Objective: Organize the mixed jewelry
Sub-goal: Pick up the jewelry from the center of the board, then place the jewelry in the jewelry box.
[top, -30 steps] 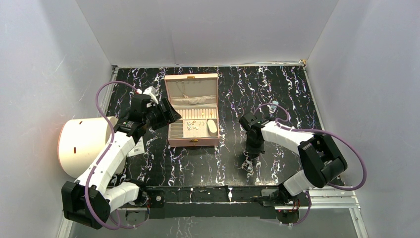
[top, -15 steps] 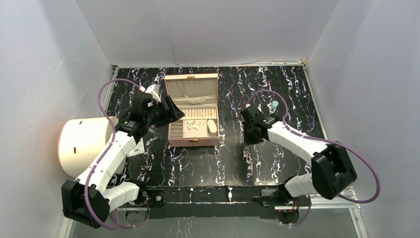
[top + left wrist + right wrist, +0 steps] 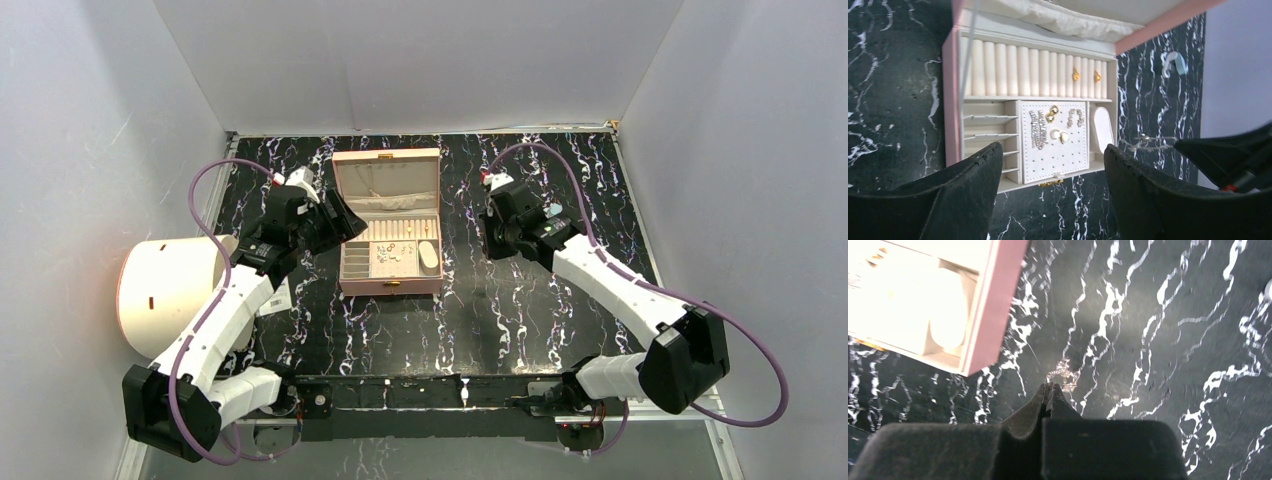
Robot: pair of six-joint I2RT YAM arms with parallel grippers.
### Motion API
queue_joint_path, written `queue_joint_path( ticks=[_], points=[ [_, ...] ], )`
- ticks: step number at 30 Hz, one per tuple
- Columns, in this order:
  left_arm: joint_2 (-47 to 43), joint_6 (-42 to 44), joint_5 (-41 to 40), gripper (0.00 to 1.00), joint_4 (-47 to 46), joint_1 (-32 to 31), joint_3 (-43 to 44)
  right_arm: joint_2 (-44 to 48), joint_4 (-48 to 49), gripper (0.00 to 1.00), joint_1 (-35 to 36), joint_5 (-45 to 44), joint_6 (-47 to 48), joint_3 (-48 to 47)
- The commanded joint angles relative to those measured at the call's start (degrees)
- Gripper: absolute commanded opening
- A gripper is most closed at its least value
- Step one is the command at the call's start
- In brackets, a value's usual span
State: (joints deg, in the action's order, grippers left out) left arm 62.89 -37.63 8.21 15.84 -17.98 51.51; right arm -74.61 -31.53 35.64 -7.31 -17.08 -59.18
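A: Arm poses?

B: The left arm is bent at the elbow, with the wrist raised at the left side of the open pink box. The left gripper is aimed across the box, its fingers spread wide with nothing between them. The right arm is stretched diagonally from its base over the table. The right gripper is held just right of the box, apart from it.

A: Right tool state?

B: The fingers are pressed together in the right wrist view. A silvery chain piece is pinched at the very tips.

A: Its axis?

B: The long axis runs on from the fingertips, slanted up and right in that view. The piece is seen over dark marble, near the box's corner. It is lifted clear of the table.

A: Look?

B: Short, glittery, pale silver and blurred. Single links cannot be made out.

A: Other jewelry?

B: It is seen from the left wrist. 2 gold studs are seated in the ring rolls, toward the right end. On the perforated panel, 2 silvery strips are laid side by side, pointing front to back. Small gold pieces are set beside them. A pale blue bit lies on the table right of the box, apart from it.
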Motion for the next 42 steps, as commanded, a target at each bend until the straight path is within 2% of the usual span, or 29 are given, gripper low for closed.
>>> queue_joint_path(
  ticks=[1, 12, 17, 25, 34, 42],
  points=[
    [-2.22, -2.75, -7.31, 0.71, 2.92, -0.17, 2.3, 0.02, 3.14, 0.0, 0.82, 2.68, 4.86, -7.41],
    [-1.52, -7.97, -13.13, 0.71, 8.05, -0.21, 1.4, -8.91, 6.11, 0.0, 2.54, 8.57, 10.2, -22.01],
    [0.3, -9.86, -10.64, 0.71, 9.57, -0.17, -0.24, -15.2, 8.59, 0.0, 3.44, 10.76, 12.67, -29.79],
    [2.32, -10.1, -9.46, 0.71, 8.6, -0.09, -2.39, -24.75, 11.71, 0.0, 5.28, 9.52, 16.65, -38.8],
    [1.17, -9.48, -11.2, 0.71, 6.79, -0.11, -5.19, -31.2, 18.62, 0.0, 6.54, 3.17, 16.99, -42.9],
    [1.16, -8.81, -11.54, 0.71, 6.75, -0.05, -5.14, -31.01, 24.51, 0.0, 6.96, -1.14, 15.76, -41.25]
  ],
)
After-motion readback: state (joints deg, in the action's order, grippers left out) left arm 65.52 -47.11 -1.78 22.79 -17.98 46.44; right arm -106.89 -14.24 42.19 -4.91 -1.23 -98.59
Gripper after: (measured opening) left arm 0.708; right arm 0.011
